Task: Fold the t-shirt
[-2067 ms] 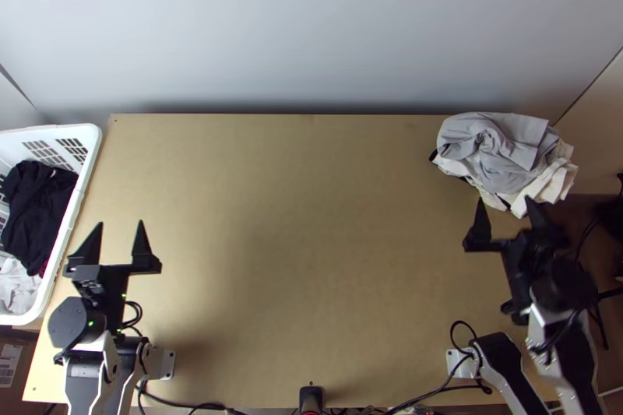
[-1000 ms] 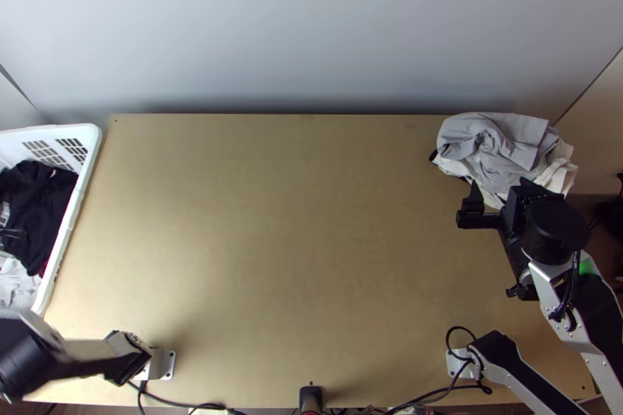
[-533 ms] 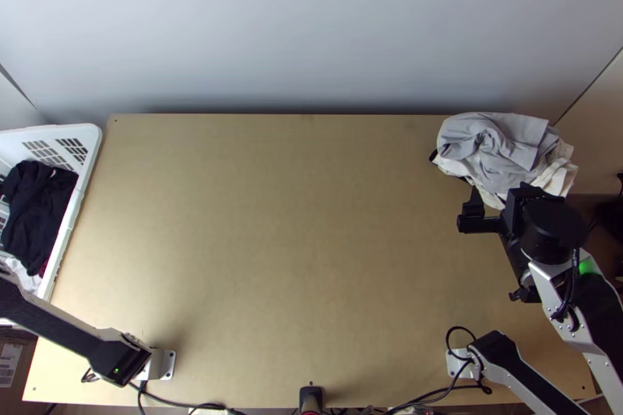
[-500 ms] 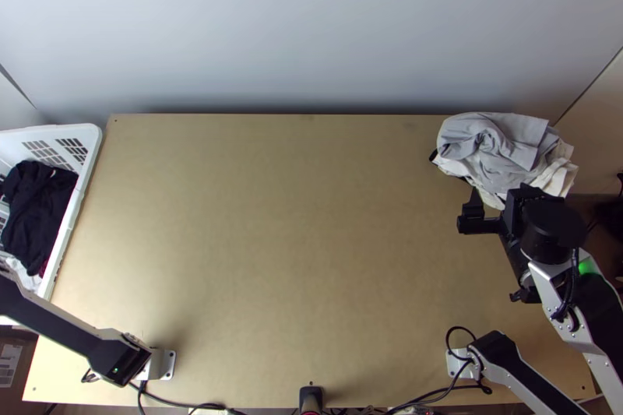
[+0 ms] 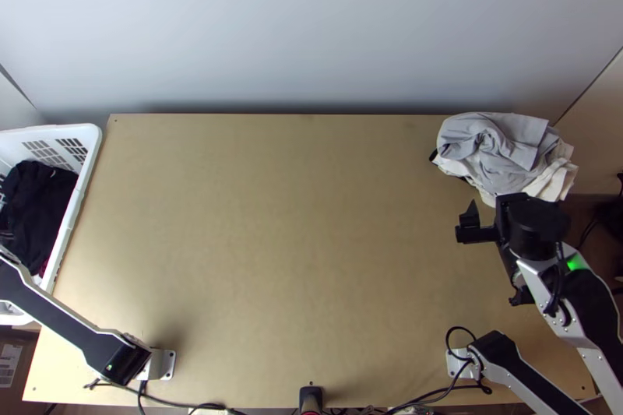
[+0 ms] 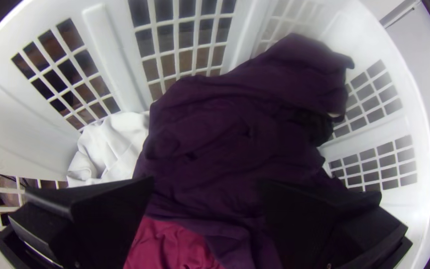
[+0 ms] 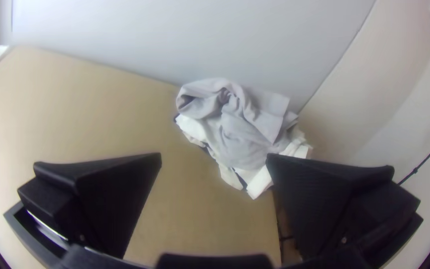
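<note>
Leaning out past the left edge of the worktop [image 5: 304, 228], the left arm [image 5: 58, 321] carries its claw [image 6: 206, 180] over the inside of a white plastic laundry basket [image 5: 92, 154]. That claw is released, its two flat black fingers spread wide with dark purple cloth visible between them; whether they touch it I cannot tell. The dark purple garment [image 6: 225, 124] lies bunched in the basket, its folds heaped towards one wall. A crimson garment [image 6: 172, 244] peeps out from under it, and a white garment [image 6: 113, 147] sits crumpled alongside. Which of the garments is the t-shirt I cannot tell.

The right claw [image 5: 498, 203] is also released, fingers well apart, near the worktop's right edge and close to the near side of a clothes pile. The pile sits at the far right corner of the worktop: a light grey garment [image 5: 498, 150] on top, loosely folded and rumpled, with off-white cloth [image 5: 549, 181] sticking out beneath it. Black cables [image 5: 436, 395] run along the near edge, and a pale wall [image 5: 311, 26] stands behind the far edge.
</note>
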`<state>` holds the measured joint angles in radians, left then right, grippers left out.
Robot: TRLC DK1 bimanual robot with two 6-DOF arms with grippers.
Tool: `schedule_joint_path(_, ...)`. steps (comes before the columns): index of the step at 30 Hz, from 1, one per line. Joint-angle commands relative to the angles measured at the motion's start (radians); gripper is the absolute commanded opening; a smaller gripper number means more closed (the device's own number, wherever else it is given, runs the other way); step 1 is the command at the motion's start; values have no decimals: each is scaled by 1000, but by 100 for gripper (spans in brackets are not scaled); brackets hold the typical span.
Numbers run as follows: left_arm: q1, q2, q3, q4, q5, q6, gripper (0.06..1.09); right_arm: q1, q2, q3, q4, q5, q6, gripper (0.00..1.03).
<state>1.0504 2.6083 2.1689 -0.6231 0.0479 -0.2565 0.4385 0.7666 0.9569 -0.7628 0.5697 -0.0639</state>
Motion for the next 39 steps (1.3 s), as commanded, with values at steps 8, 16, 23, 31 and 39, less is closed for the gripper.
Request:
schedule_joint_path(8, 34, 211, 92, 129, -106, -44, 103, 40, 16, -38, -52, 61, -22, 98)
schedule_joint_path(16, 26, 254, 92, 155, -145, -55, 94, 42, 16, -46, -64, 65, -34, 98)
schedule_joint_path(23, 28, 251, 92, 174, -145, -52, 8, 42, 5, -52, -69, 65, -36, 98)
schedule_joint_path(31, 5, 56, 88, -27, -102, -63, 9, 40, -23, -56, -69, 65, -34, 98)
schedule_joint_path(39, -12, -215, 66, -204, -5, -79, 9, 40, -64, -55, -69, 65, -34, 98)
